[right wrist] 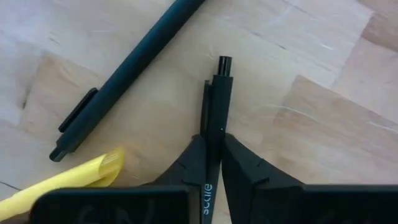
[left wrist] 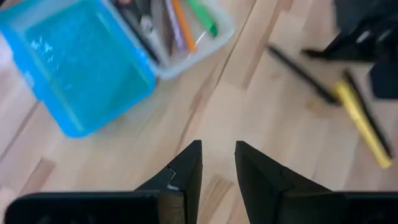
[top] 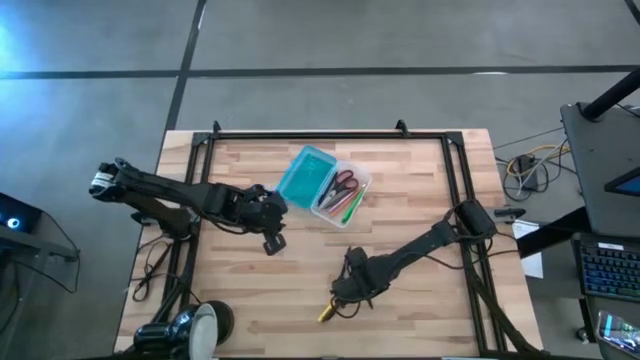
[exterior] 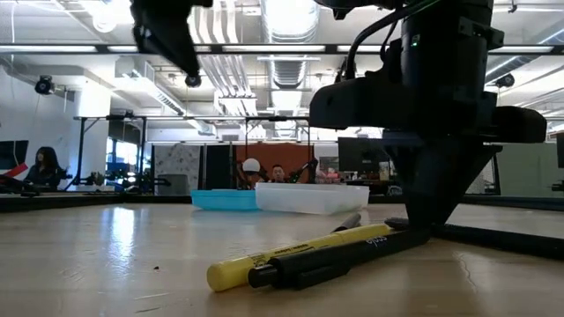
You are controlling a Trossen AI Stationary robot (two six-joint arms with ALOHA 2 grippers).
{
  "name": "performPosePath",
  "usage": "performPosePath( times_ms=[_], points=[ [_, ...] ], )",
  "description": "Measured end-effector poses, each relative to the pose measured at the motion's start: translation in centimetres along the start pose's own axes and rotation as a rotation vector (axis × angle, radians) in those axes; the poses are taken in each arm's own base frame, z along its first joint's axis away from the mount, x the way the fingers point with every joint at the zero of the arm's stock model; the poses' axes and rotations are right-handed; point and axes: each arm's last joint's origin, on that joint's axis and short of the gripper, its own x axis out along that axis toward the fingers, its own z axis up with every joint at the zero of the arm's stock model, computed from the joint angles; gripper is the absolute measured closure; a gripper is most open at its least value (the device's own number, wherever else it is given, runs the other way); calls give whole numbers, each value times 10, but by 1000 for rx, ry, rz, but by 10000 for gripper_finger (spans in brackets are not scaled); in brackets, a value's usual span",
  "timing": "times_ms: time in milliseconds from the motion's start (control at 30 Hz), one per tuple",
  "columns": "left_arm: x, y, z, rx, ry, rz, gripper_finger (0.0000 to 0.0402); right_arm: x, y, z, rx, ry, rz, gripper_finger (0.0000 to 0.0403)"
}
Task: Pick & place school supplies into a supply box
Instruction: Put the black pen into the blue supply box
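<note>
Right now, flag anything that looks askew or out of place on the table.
Nothing looks damaged or spilled. The supply box lies open and skewed to the table's edges, with scissors and pens in its clear half. A yellow pen and a dark pen lie loose near the right pincer, shut on a black pen.

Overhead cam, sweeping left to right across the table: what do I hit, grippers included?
Left gripper, open and hovering above the wood → teal half of the supply box → clear half holding the red-handled scissors and pens → right gripper, shut on a dark pen, beside the yellow pen.
</note>
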Motion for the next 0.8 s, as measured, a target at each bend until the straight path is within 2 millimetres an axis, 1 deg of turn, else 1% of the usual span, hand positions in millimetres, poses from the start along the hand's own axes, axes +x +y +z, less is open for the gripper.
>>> performPosePath(
  times_ms=[67,133,167,233,267,333,400,467,567,600,633,667,733,800],
  points=[
    [3,8,-13,-23,13,8,321,-4,-1,3,10,-27,7,382],
    [6,15,-27,-64,19,13,321,-11,-8,12,17,-81,-18,386],
    [8,19,-34,-85,22,10,321,-18,-11,18,29,-114,-11,386],
    [13,25,-46,-132,23,-11,321,-41,-17,35,48,-171,32,388],
    [15,27,-53,-160,22,-30,321,-53,-22,45,28,-201,46,388],
    [19,32,-63,-218,13,-70,321,-71,-29,67,-63,-257,77,388],
    [23,35,-70,-262,-1,-118,321,-78,-35,90,-251,-303,62,388],
    [26,37,-76,-307,-22,-157,321,-82,-43,118,-404,-307,31,388],
    [27,39,-80,-368,-47,-209,321,-77,-59,162,-397,-207,57,389],
    [27,39,-81,-382,-51,-224,321,-74,-63,174,-435,-184,70,389],
    [26,39,-81,-395,-53,-234,321,-72,-65,183,-520,-186,68,389],
    [26,38,-82,-402,-55,-242,321,-70,-66,188,-647,-196,58,389],
    [25,38,-82,-407,-59,-251,321,-70,-67,193,-918,-218,24,389],
    [25,38,-82,-411,-67,-259,321,-68,-67,195,-1168,-227,-21,385]
  ],
)
